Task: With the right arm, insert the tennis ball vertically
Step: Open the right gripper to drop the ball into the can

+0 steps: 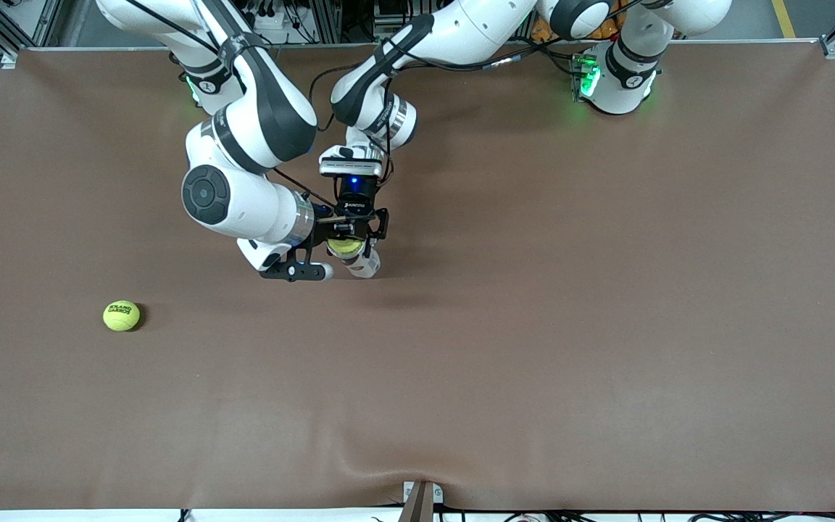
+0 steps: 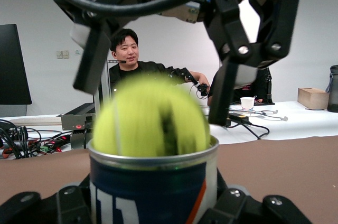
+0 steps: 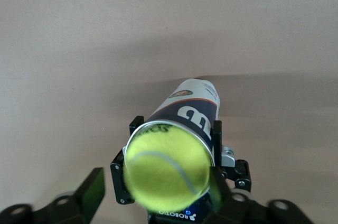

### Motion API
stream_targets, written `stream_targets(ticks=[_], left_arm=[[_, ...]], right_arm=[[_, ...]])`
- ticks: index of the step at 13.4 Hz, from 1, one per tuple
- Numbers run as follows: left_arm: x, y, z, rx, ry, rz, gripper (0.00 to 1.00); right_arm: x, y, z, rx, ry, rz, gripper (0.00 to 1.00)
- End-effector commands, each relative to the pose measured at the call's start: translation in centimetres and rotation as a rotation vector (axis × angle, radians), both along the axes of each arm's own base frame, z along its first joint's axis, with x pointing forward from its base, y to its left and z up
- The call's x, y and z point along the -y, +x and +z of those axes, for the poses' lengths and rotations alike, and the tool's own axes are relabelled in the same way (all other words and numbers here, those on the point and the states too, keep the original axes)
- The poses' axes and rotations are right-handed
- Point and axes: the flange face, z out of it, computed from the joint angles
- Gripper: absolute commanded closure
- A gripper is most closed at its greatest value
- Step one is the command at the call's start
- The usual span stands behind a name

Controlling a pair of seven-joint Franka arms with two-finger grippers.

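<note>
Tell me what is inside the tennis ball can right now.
A yellow tennis ball sits in the mouth of the tennis ball can, its upper half above the metal rim. The can's opaque wall and the ball hide anything deeper. The left end effector clamps the can.

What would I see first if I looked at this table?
A yellow tennis ball sitting in the mouth of a blue can, mid-table. The left gripper clamps the can upright, while the right gripper hangs open just above the ball. A second ball lies alone on the left arm's side.
</note>
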Motion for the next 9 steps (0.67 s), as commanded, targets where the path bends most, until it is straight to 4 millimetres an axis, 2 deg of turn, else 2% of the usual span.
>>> stream_targets(ticks=[1,4,6,9], left_arm=[[0.5,0.1,0.1,0.036,-0.020,-0.011,0.21],[0.5,0.1,0.1,0.036,-0.020,-0.011,0.20],[0.5,0.1,0.1,0.036,-0.020,-0.011,0.20],[0.4,0.1,0.0,0.036,-0.019,-0.011,0.19]], right_arm=[[0.5,0.2,0.5,0.012,-0.012,-0.018,0.00],[1.5,0.7,1.1,0.057,-0.066,0.021,0.00],[4.8,2.2,1.4,0.098,-0.124,0.060,0.00],[12.2,4.4,0.8,0.077,-0.113,0.132,0.00]])
